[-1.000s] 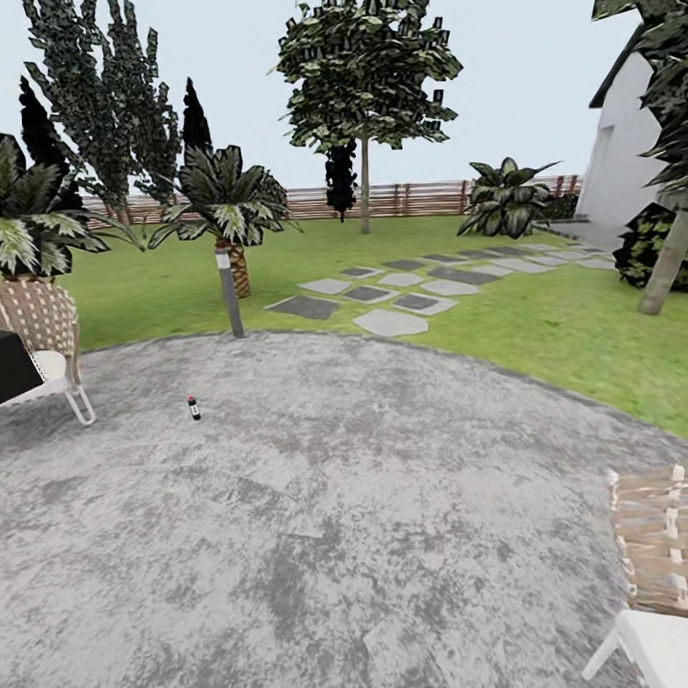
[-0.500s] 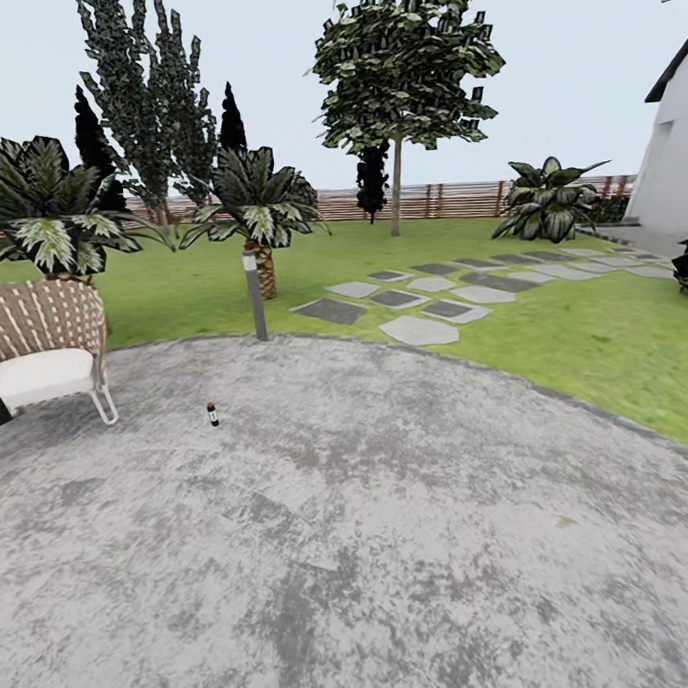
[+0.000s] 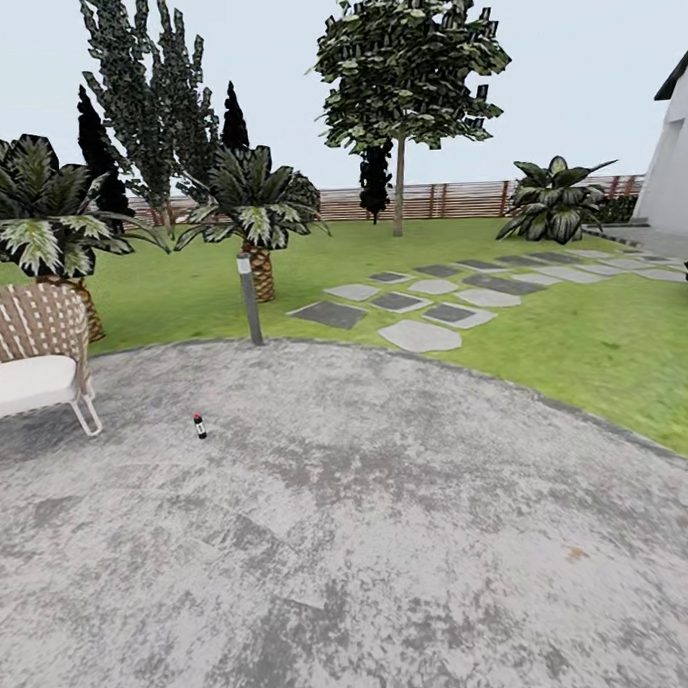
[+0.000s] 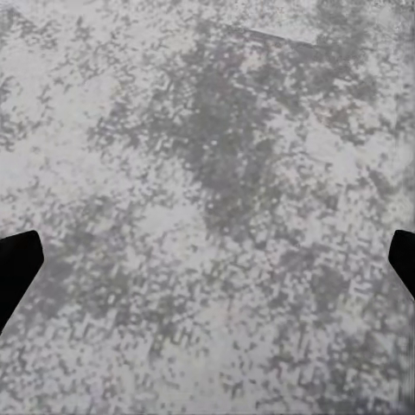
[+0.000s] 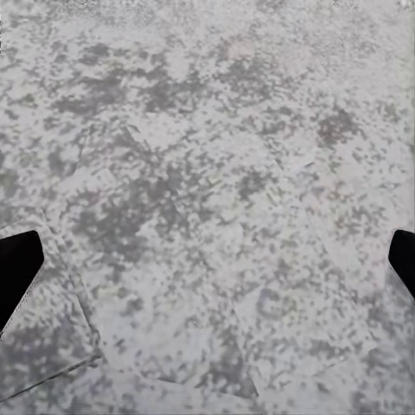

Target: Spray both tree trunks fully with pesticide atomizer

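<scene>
The pesticide atomizer [image 3: 199,426], a small dark bottle with a red top, stands upright on the grey paved circle [image 3: 393,542], left of the middle and well ahead of me. One tall tree with a straight grey-tan trunk [image 3: 399,191] and a blocky green canopy rises on the lawn [image 3: 584,343] before the fence. In the left wrist view my left gripper [image 4: 207,268] hangs open over bare paving, its black fingertips [image 4: 15,268] at the picture's edges. Over the same mottled paving my right gripper [image 5: 207,268] is open too, with nothing between its fingers.
A wicker chair [image 3: 35,362] with a white cushion stands at the left, near the atomizer. A short lamp post [image 3: 249,300] marks the paving's far edge. Striped palm plants [image 3: 253,203], dark columnar trees [image 3: 143,103], stepping stones [image 3: 419,335], a slat fence [image 3: 458,199] and a white house [image 3: 677,164] lie beyond.
The head camera has swung left, so the whole scene slid right; the chair at the lower right and the leaning trunk at the right have left the picture. The atomizer stands as before.
</scene>
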Robot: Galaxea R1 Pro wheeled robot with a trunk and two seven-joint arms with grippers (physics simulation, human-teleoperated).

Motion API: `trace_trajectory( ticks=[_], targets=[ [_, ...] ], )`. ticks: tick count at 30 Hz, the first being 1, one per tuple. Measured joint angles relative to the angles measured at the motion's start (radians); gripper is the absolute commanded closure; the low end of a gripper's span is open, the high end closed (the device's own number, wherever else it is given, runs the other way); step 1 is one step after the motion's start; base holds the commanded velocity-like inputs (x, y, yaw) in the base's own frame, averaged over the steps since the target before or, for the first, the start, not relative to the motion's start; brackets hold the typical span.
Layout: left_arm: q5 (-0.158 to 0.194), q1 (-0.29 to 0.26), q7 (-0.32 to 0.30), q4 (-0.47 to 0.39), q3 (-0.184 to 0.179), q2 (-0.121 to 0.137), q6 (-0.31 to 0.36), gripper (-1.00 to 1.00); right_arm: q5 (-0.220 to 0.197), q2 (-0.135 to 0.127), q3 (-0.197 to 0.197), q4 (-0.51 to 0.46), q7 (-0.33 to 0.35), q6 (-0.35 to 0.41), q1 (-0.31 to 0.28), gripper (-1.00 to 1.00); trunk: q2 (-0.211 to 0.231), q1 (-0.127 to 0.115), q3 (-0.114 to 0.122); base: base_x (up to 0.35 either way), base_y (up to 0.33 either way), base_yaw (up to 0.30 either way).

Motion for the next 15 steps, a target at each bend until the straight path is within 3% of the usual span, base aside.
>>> trace_trajectory(
  ticks=[15],
  targets=[
    [0.0, 0.0, 0.0, 0.0, 0.0, 0.0, 0.0, -1.0, 0.0, 0.0, 0.001, 0.0, 0.0, 0.0, 0.0, -1.0, 0.0, 0.0, 0.0, 0.331, -0.1, 0.268]
  ],
)
